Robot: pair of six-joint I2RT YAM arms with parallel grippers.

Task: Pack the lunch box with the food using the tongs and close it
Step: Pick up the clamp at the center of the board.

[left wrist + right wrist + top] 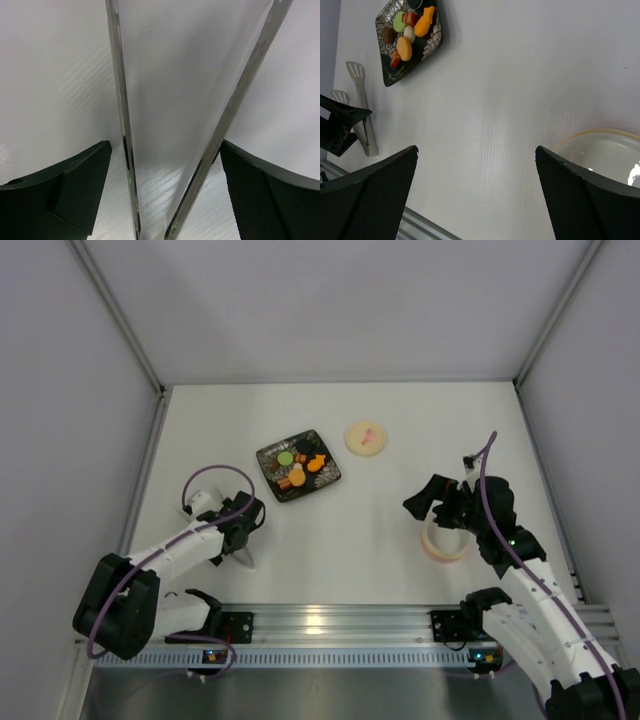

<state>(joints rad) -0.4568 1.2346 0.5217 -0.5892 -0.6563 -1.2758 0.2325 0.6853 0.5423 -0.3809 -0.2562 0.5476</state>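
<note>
Lunch box (447, 557) is noted open on the white table (340, 540), right of centre, partly under the right gripper (476, 150), whose fingers are spread with nothing between them; the left gripper (162, 145) is held low at the near left, fingers also spread, one to each outer side of the tongs (362, 110), which lie flat on the table. The dark patterned plate (270, 457) sits mid-table; the cream lid (366, 436) lies near its far right corner, well apart from the box; the food (300, 465) is all on the plate.

Step judged: pick-up of the tongs. One finger looks to touch its tong arm and the other stands just apart, so centring is advised before closing; a lopsided squeeze could spin the tongs. Only enough pressure to hold should be applied, so that the tips remain parted for the food.
</note>
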